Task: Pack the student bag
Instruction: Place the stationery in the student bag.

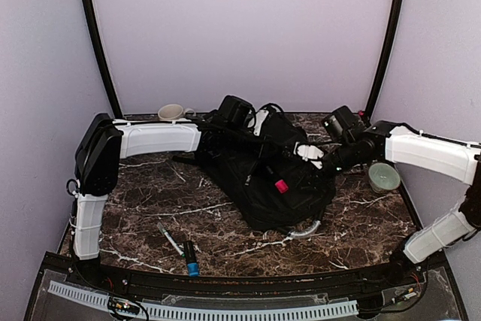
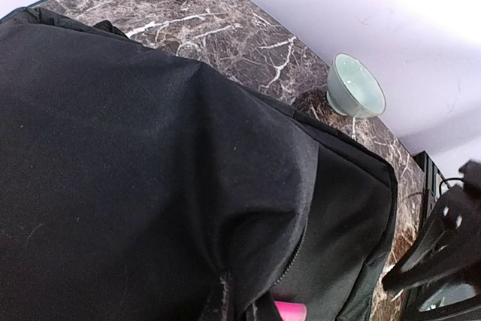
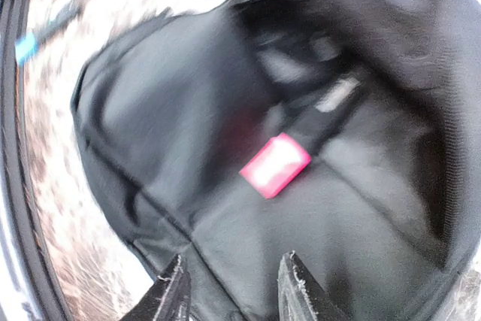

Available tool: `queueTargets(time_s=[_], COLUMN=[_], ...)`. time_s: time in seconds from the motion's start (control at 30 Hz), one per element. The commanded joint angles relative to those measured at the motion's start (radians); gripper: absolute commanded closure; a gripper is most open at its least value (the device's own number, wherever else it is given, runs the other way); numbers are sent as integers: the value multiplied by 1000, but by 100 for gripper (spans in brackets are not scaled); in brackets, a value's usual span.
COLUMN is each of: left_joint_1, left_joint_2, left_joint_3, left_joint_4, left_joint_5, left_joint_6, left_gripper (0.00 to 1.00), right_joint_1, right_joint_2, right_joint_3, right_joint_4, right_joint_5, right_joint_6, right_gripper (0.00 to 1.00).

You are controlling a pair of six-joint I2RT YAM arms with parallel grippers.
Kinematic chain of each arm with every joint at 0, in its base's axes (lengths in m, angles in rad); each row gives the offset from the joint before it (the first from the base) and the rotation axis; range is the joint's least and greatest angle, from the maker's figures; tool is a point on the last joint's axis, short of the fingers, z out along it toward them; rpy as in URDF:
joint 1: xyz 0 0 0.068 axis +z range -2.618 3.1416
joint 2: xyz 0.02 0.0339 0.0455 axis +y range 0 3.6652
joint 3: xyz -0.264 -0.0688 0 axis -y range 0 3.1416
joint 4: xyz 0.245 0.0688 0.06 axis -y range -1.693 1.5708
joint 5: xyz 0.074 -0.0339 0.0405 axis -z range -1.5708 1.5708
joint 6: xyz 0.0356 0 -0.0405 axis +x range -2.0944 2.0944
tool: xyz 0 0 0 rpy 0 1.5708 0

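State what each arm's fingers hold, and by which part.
Right fingers stand apart over the black backpack, gripping nothing. Left fingers sit at the edge of the backpack's opening; whether they grip cannot be told.

student bag (image 1: 263,178) matt black woven cloth, soft, creased, table (image 1: 150,208) polished dark marble-look with white veins, bowl (image 2: 355,86) at bag's 3 o'clock glossy pale-green glaze, left arm shell (image 1: 158,139) smooth white plastic
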Motion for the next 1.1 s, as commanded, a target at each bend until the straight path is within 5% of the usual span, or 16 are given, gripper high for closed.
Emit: queueTargets(time_s=[0.0, 0.5, 0.63, 0.9, 1.07], left_joint_1=[10, 13, 13, 13, 12], left_joint_2=[-69, -69, -69, -70, -69], left_joint_3=[29, 77, 84, 88, 91], left_joint_4=[-24, -86, -95, -127, -138], left_joint_5=[92, 132, 142, 156, 156], left_joint_6=[36, 77, 80, 101, 108], left_gripper=[100, 100, 100, 100, 100], right_joint_1=[107, 196, 196, 197, 210], right_joint_2=[-35, 220, 267, 301, 340], right_joint_3=[-111, -76, -47, -117, -61], right_joint_4=[163, 457, 541, 922, 808], right_joint_5=[197, 461, 512, 717, 716], right_joint_6=[-239, -249, -228, -154, -117], right_gripper=[61, 61, 69, 71, 66])
